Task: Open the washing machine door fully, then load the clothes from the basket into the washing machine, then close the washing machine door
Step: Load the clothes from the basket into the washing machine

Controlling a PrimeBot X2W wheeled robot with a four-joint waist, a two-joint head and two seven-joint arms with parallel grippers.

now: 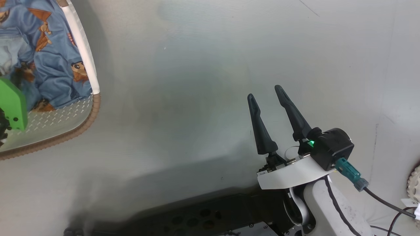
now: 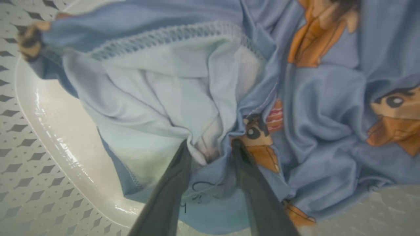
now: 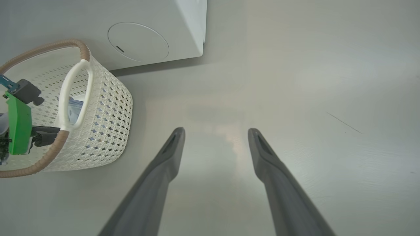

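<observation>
Left end effector (image 2: pixel 210 145) amid clothes (image 2: pixel 328 114), 1 basket (image 3: pixel 108 108)

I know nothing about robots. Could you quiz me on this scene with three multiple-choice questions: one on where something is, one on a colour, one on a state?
1. Where are the clothes? A) on a chair B) in the basket C) on a shelf
2. What is the clothes' main colour? A) red B) black C) light blue
3. How is the right pincer? A) open and empty B) shut on a sock C) gripping a handle
Answers: 1 B, the basket's cream walls surround the cloth; 2 C, it is blue fabric with orange-brown figures; 3 A, its fingers stand apart with nothing between them.
</observation>
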